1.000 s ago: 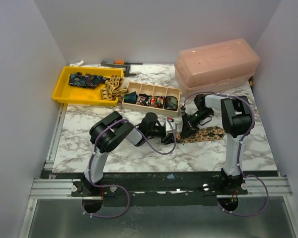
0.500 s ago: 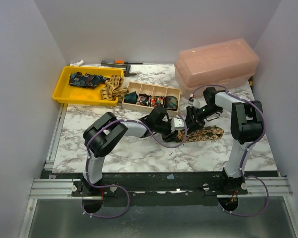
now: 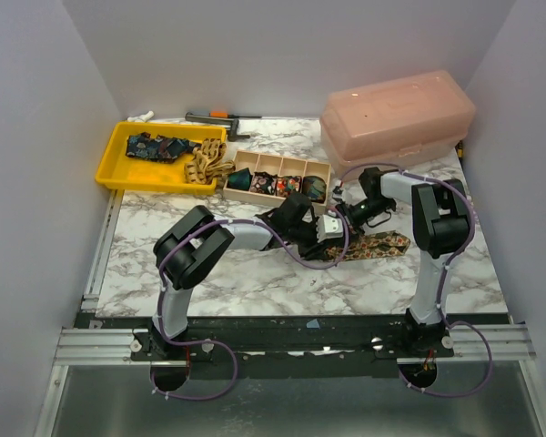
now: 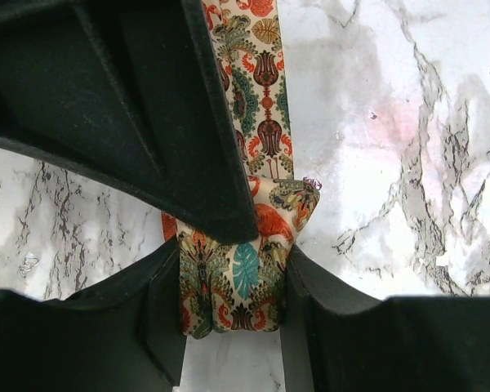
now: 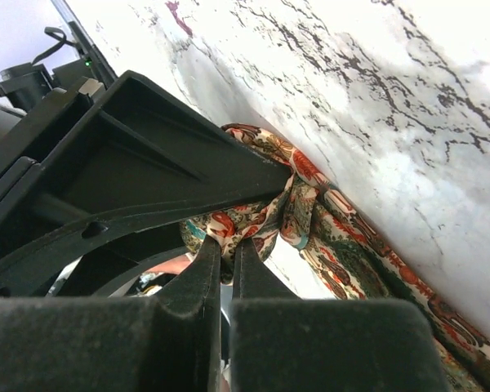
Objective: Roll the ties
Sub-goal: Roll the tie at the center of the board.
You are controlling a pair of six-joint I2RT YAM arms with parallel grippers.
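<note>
Top external view: the right pincer (image 3: 345, 217) is still beside the left pincer (image 3: 325, 229), both clenched on the folded end of the tie (image 3: 382, 244), which trails toward 3 o'clock on the worktop (image 3: 255, 282); rolling appears barely begun.

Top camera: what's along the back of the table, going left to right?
Yellow tray → tan tie draped over its right rim → wooden divider box holding rolled ties → pink lidded box.
</note>
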